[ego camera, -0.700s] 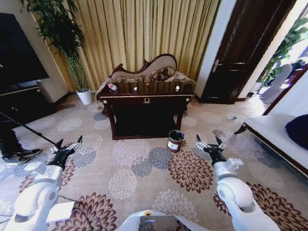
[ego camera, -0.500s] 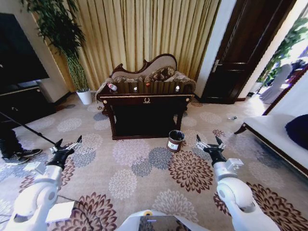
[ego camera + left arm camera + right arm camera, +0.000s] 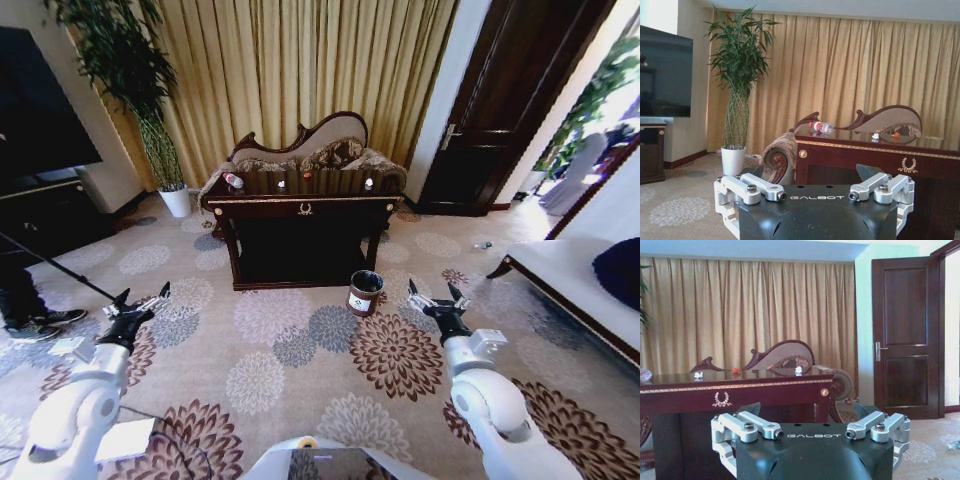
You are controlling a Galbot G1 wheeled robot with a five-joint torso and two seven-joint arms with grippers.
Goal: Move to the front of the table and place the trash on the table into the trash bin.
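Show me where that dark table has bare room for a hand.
On the dark-brown polished wooden table, the top is bare between the clear red-capped plastic bottle and the first white crumpled scrap. The tiny orange scrap and the other white scrap take up the right half.

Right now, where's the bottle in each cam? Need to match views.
Head view: the bottle lies at the left end of the table, far ahead across the carpet.
Left wrist view: on the tabletop's near corner, beyond the left gripper.
Right wrist view: a clear shape at the picture's edge on the tabletop, probably the bottle.
Shared landmark: gold emblem on the table's front rail.
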